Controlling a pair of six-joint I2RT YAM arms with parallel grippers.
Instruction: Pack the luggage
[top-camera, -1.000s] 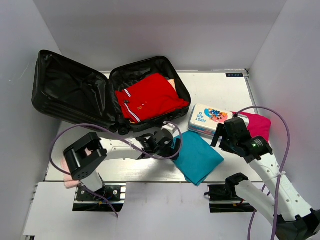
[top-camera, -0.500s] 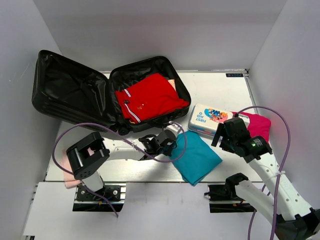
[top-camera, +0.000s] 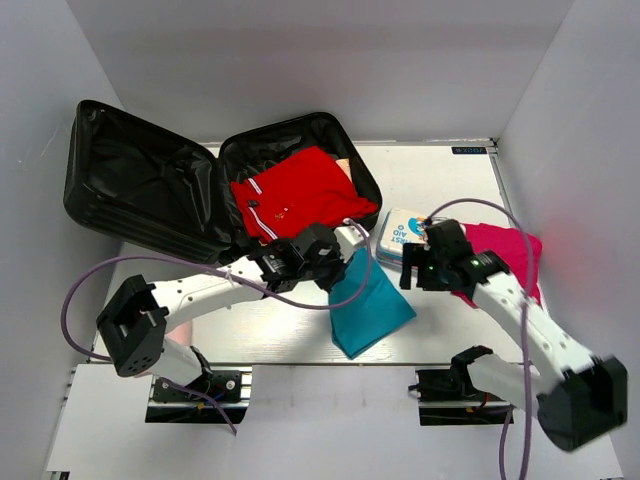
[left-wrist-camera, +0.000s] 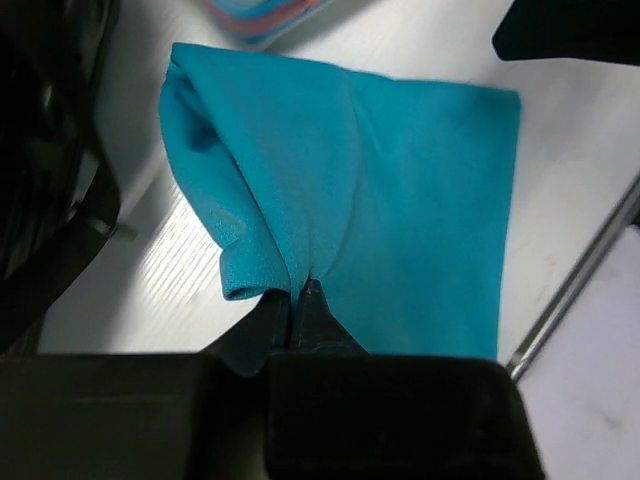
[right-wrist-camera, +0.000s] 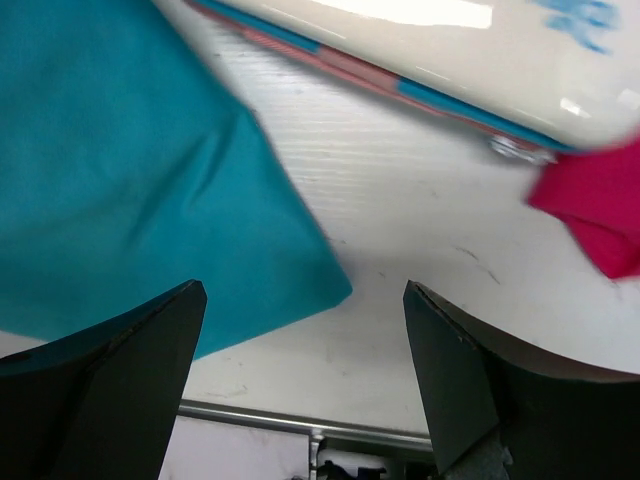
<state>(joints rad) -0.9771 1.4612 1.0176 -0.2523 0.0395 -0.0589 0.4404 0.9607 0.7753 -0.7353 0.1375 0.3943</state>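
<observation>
Step in hand: moving a folded teal cloth (top-camera: 372, 300) of soft fabric into the luggage (top-camera: 140, 190).

L tool (top-camera: 335, 262) fully closed, pinching a bunched edge of the teal cloth. Wrist view shows the tips nipped tight on a fold, rest of cloth draping away below. R tool (top-camera: 412, 272) has jaws wide apart and holds nothing. It hovers over the white bench (top-camera: 440, 180), betw. the teal cloth's corner and the white printed first-aid tin (top-camera: 398, 232). Crumpled magenta cloth (top-camera: 505, 250) lies just beyond the tin.

Judgement: grasp made, carry to case not yet made. Next move calls for the R tool grasping the cloth's other top corner, then both tools carrying it over the case, lowering and releasing. Single-point hold for now.

Luggage: large black hard-shell clamshell suitcase, back-left of bench, open.
- Lid is propped up at left. Its shiny black lining is wrinkled, w/ nothing visible in it.
- Lower shell lies flat to the right. It holds a folded red garment (top-camera: 295, 195) w/ white-striped collar, filling most of it.
- Ribbing shows along the lid's lower outer edge.
- L tool sits just beside the lower shell's near-right corner.
</observation>
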